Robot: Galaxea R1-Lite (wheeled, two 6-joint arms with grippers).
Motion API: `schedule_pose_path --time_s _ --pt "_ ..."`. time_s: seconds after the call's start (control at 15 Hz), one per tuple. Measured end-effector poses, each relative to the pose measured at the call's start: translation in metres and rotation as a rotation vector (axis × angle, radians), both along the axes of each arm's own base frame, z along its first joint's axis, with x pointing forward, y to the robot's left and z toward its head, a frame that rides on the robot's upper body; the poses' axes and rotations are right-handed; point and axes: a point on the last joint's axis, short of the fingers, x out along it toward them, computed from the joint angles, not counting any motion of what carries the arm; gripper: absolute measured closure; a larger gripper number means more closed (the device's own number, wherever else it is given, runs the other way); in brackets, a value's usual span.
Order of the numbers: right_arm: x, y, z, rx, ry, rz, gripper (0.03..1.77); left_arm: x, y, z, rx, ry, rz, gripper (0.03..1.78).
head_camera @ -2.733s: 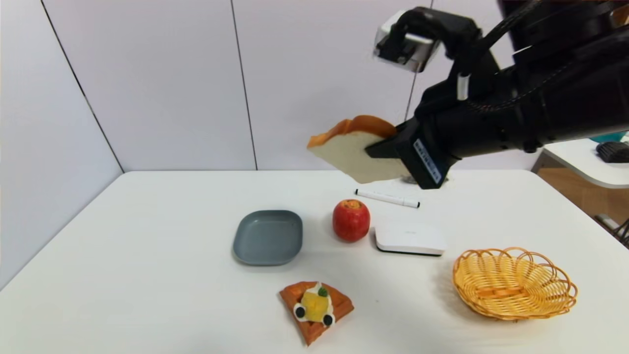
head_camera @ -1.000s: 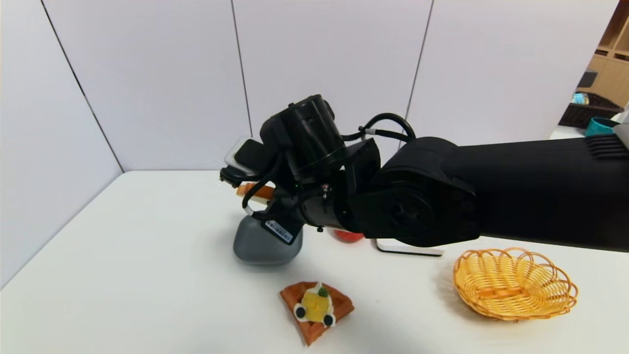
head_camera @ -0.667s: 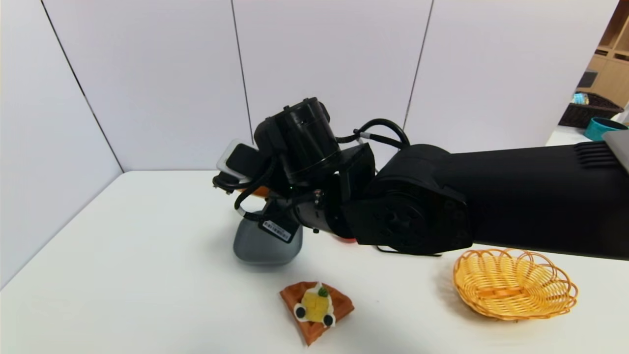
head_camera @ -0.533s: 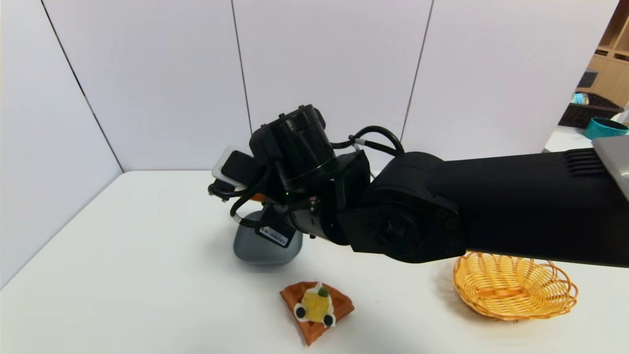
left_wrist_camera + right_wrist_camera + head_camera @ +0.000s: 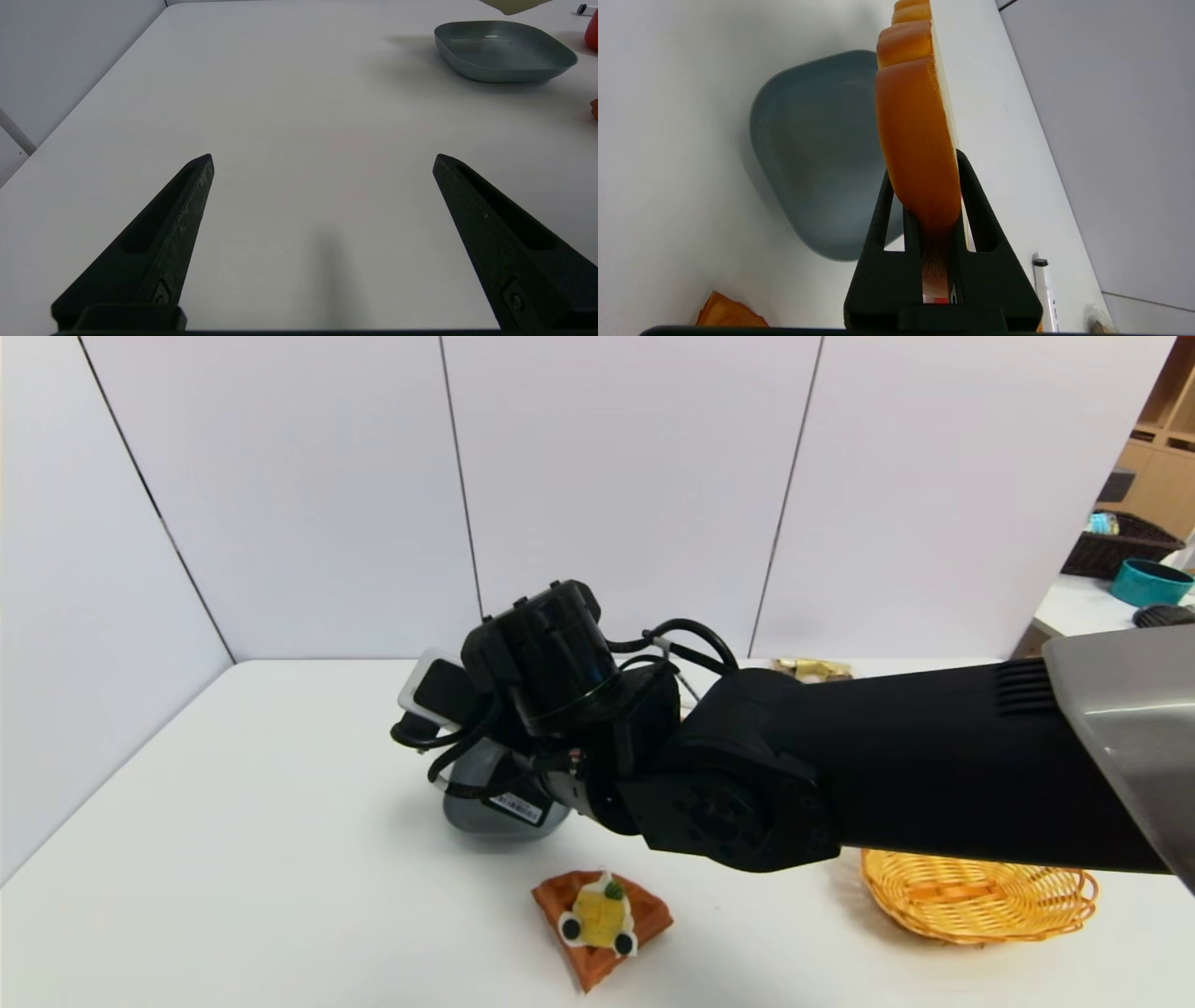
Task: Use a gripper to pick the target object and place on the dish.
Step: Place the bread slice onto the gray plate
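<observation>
Orange-brown crust of the toast slice (image 5: 917, 140) sits pinched on edge in the right claw (image 5: 924, 186), fingers clamped on it, slice held in the air over the blue-grey dish (image 5: 817, 154), not touching it. Dish on white table (image 5: 280, 859), waffle (image 5: 600, 922) nearer, wicker basket (image 5: 980, 896) to the right. Left claw (image 5: 322, 161) parked at table's left, fingers wide apart, w/ nothing between.

Your right arm (image 5: 896, 765) is a bulky matte-black casing with vent slits, ending in a grey panel; black cables loop over its cylindrical wrist, which bears a white barcode label. Your right gripper (image 5: 922, 163) has slotted, tapering black fingers. Your left gripper (image 5: 322, 161) shows scuffed black fingers (image 5: 187, 196), each with a screw.
</observation>
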Motion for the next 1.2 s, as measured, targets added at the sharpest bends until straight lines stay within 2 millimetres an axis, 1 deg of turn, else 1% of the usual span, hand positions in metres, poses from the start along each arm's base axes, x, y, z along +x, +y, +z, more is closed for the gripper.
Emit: schedule_pose_path --time_s 0.27,0.73,1.07,1.2 --pt "0.002 0.002 -0.003 -0.017 -0.024 -0.018 1.6 0.0 0.0 0.0 0.0 0.0 0.0 0.12" --pt "0.002 0.005 -0.018 -0.072 -0.022 -0.032 1.6 0.0 0.0 0.0 0.0 0.0 0.0 0.12" --pt "0.004 0.007 -0.021 -0.068 -0.032 -0.031 1.6 0.0 0.0 0.0 0.0 0.0 0.0 0.12" --pt "0.004 0.008 -0.021 -0.058 -0.038 -0.029 1.3 0.0 0.0 0.0 0.0 0.0 0.0 0.12"
